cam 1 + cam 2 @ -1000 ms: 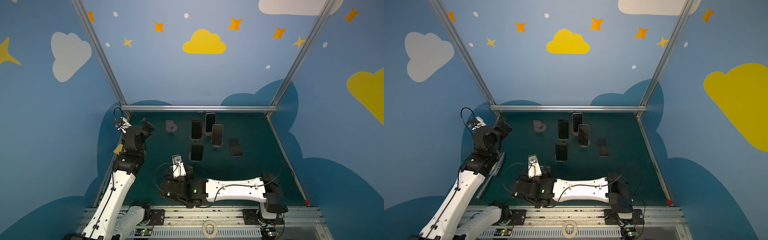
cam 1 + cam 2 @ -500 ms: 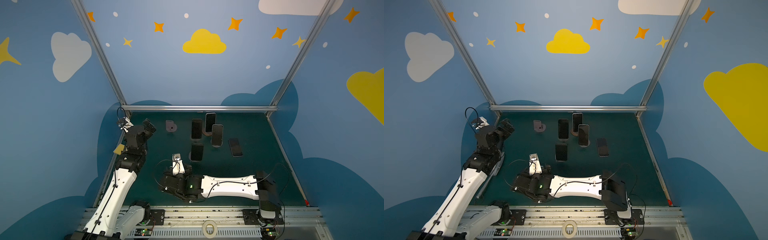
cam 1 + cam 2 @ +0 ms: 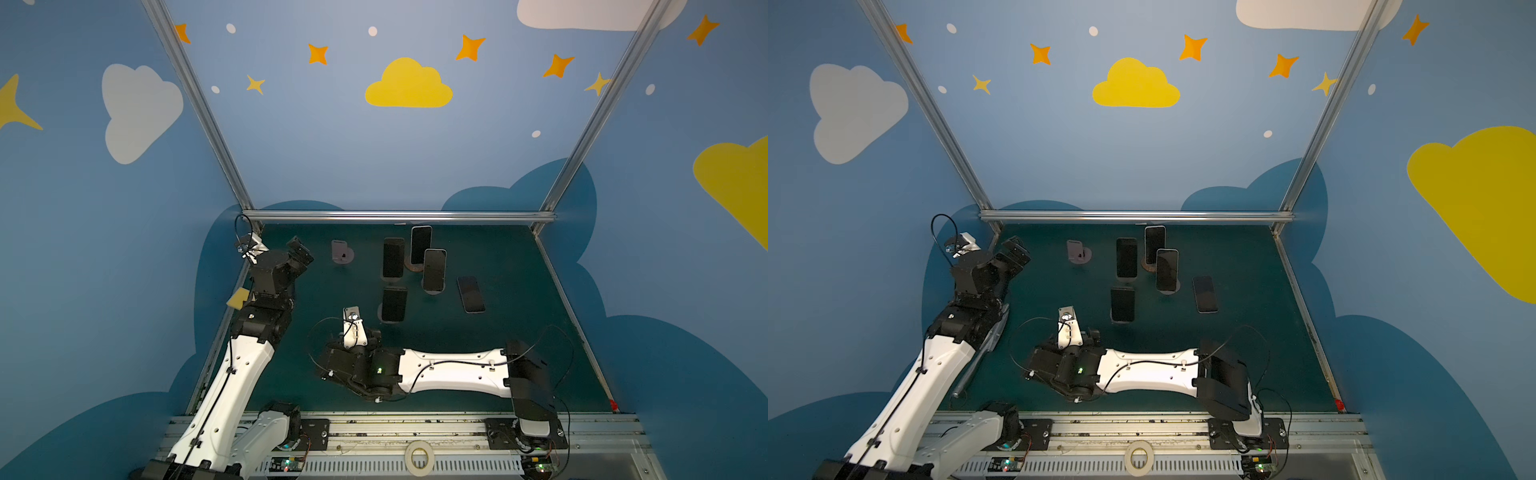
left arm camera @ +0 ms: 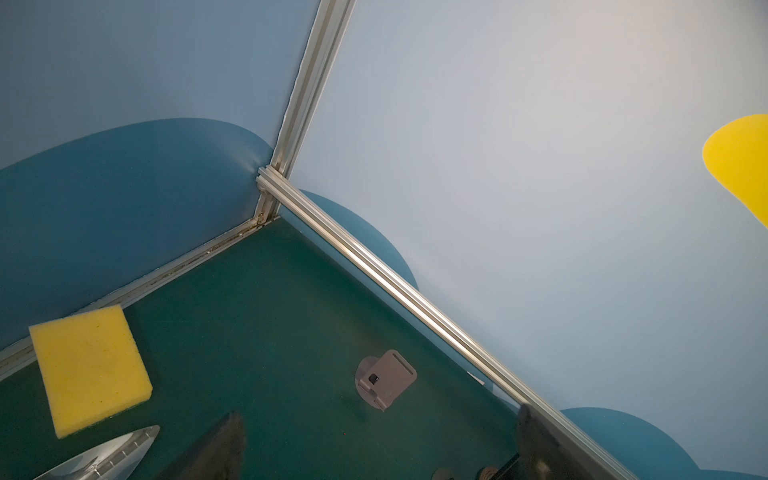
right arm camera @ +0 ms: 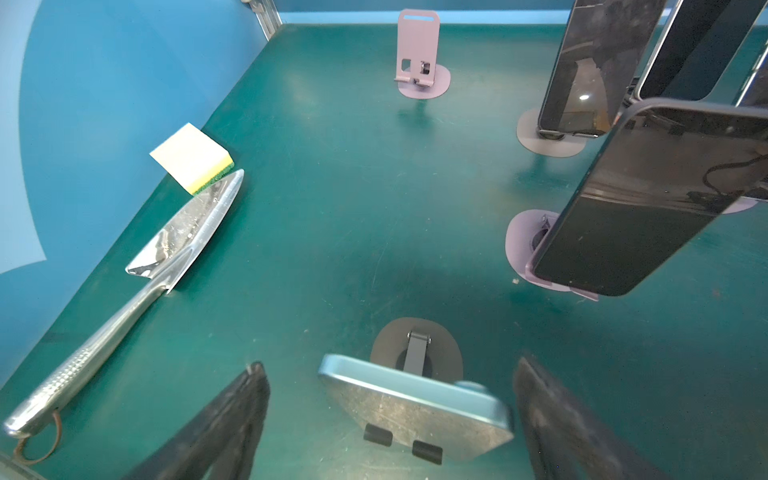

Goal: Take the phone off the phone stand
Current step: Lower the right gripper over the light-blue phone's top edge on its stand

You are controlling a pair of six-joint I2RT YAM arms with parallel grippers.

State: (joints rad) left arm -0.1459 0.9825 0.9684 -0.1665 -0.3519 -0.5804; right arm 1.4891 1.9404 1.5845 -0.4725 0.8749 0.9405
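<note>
Step in hand: approach to grasp, with the phone not yet taken. In the right wrist view the right gripper [image 5: 390, 368] is spread wide and empty, one finger on either side of a blue-edged phone [image 5: 415, 411] and touching neither edge. That phone leans on a dark phone stand [image 5: 415, 345], held at its lower edge by two black lips; both top views hide it beneath the right wrist. The left gripper [image 3: 301, 253] is likewise wide open and holds nothing, raised near the far left corner, well apart from the work. A trowel [image 5: 183, 232] and sponge [image 5: 193, 158] lie along the left wall, clear of the approach. Assessment: the next move calls for closing squarely on the phone's side edges, then lifting it clear of the lips without dragging the stand.
</note>
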